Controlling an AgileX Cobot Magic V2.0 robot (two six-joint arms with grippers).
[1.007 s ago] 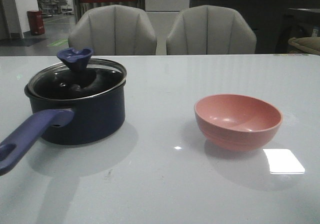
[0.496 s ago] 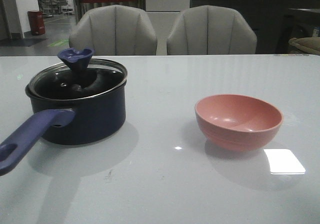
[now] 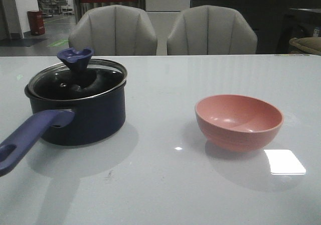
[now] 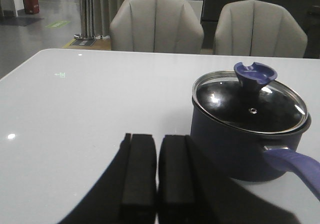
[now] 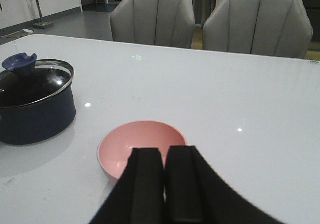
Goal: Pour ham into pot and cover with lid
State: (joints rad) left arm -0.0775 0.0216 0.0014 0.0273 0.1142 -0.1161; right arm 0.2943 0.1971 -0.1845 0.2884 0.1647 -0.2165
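The navy pot stands at the table's left, its purple-blue handle pointing to the front left. The glass lid with its blue knob lies on the pot, slightly tilted. The pot also shows in the left wrist view and the right wrist view. The pink bowl sits at the right and looks empty; no ham shows. My left gripper is shut and empty, short of the pot. My right gripper is shut and empty, just before the bowl. Neither gripper shows in the front view.
Two grey chairs stand behind the table's far edge. A bright light reflection lies on the glossy tabletop in front of the bowl.
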